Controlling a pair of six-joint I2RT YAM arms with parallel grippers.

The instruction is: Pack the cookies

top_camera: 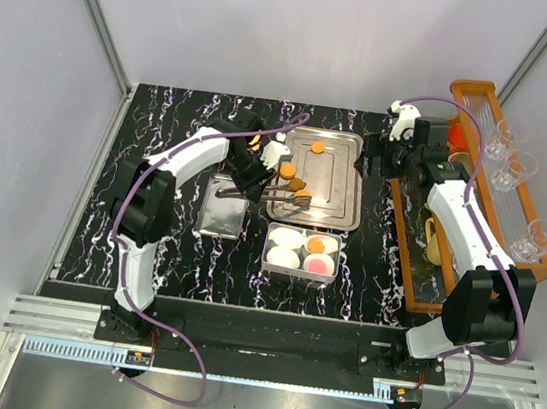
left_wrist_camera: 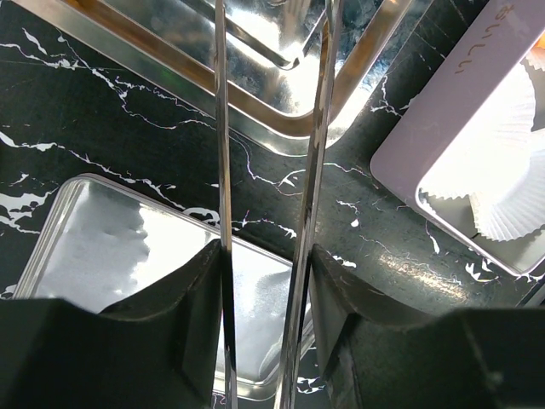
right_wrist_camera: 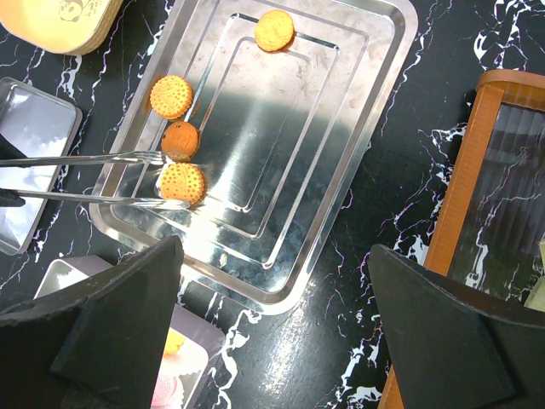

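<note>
Several orange cookies lie on the steel tray [top_camera: 336, 188] [right_wrist_camera: 341, 128]: one at the far end [right_wrist_camera: 275, 30] and three near the left rim [right_wrist_camera: 170, 96] [right_wrist_camera: 180, 141] [right_wrist_camera: 182, 182]. My left gripper [top_camera: 250, 176] [left_wrist_camera: 266, 281] is shut on metal tongs [top_camera: 280, 194] [left_wrist_camera: 223, 170]. The tong tips [right_wrist_camera: 166, 179] straddle the nearest cookie [top_camera: 304, 195]. A lavender box [top_camera: 268, 260] [left_wrist_camera: 443, 119] in front of the tray holds white paper cups, with an orange cookie [top_camera: 317, 245] and a pink cookie [top_camera: 318, 264] in them. My right gripper [top_camera: 378, 161] [right_wrist_camera: 272, 324] hangs open above the tray's right edge, with nothing in it.
A steel lid [top_camera: 223, 208] [left_wrist_camera: 102, 239] lies left of the box. A wooden tray [top_camera: 422, 285] [right_wrist_camera: 464, 170] with clear glasses [top_camera: 509, 175] runs along the right side. A yellow-orange dish [right_wrist_camera: 68, 17] sits beyond the steel tray's left corner.
</note>
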